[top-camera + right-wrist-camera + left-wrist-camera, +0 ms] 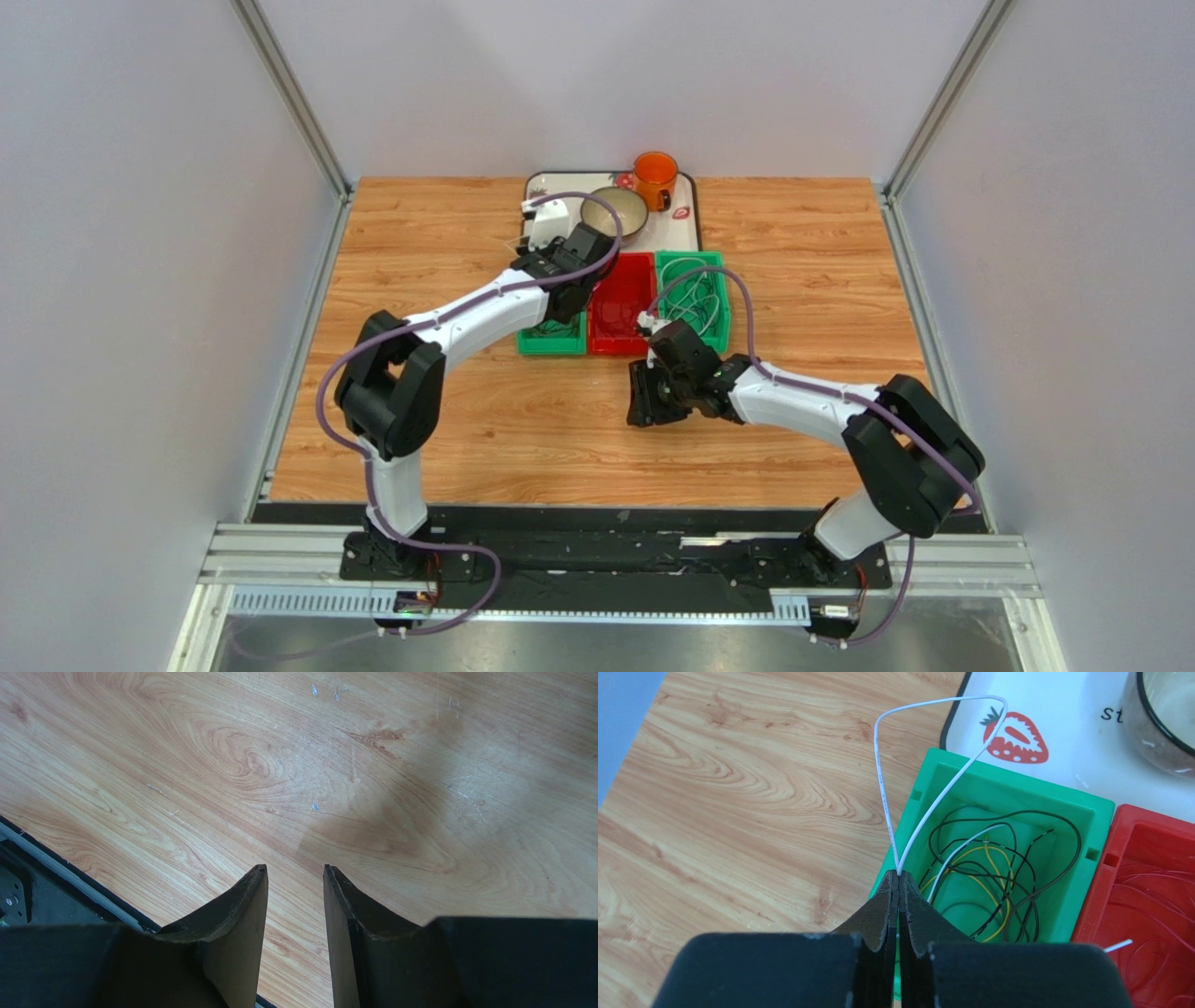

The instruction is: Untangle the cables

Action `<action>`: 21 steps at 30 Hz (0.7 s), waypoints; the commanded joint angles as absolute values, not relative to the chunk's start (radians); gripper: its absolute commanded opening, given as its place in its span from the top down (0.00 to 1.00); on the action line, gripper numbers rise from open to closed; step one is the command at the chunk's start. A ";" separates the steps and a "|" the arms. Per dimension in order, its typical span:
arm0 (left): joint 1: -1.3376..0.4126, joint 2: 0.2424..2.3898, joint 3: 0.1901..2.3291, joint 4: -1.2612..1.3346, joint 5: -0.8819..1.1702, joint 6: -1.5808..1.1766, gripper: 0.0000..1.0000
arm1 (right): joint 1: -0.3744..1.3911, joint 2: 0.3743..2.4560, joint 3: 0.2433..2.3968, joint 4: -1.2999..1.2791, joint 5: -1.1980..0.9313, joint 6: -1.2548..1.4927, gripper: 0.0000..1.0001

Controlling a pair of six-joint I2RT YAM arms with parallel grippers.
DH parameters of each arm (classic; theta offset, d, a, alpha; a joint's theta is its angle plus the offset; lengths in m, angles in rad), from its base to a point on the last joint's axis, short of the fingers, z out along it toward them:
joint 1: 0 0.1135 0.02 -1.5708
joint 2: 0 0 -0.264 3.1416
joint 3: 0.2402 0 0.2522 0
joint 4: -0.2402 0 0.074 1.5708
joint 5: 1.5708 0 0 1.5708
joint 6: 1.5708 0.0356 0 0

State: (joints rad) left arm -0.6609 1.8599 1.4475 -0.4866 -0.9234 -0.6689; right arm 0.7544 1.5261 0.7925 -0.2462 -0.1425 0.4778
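The left fingers (878, 917) are clamped on a light, springy white cable (881, 784) looping ahead; other cables (1008, 882) lie tangled just beyond in a green bin (1018, 787). The right fingers (238, 910) stand apart, empty. Probably slippery: grip mid-strand.

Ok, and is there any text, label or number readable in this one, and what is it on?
"st": black letters on the white tray, to the right of the strawberry picture; the rest of the word is cut off by the bowl and the picture edge.
Top view: the red mark on the tray is too small to read.
Nothing else readable in any view.
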 commanded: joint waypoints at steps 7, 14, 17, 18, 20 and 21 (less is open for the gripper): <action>-0.741 1.979 1.588 -0.655 -1.030 -0.724 1.00 | 0.761 1.534 0.830 -0.241 -0.141 0.471 0.62; -0.742 1.956 1.511 -0.574 -0.821 -0.716 1.00 | 0.761 1.534 0.831 -0.242 -0.141 0.469 0.62; -0.742 1.950 1.493 -0.581 -0.744 -0.764 1.00 | 0.761 1.535 0.831 -0.242 -0.141 0.471 0.62; -0.742 1.948 1.493 -0.627 -0.733 -0.784 1.00 | 0.761 1.536 0.831 -0.242 -0.141 0.469 0.62; -0.744 1.937 1.465 -0.646 -0.687 -0.822 1.00 | 0.759 1.536 0.831 -0.244 -0.141 0.469 0.62; -0.744 1.915 1.447 -0.644 -0.661 -0.833 1.00 | 0.761 1.532 0.831 -0.242 -0.141 0.469 0.62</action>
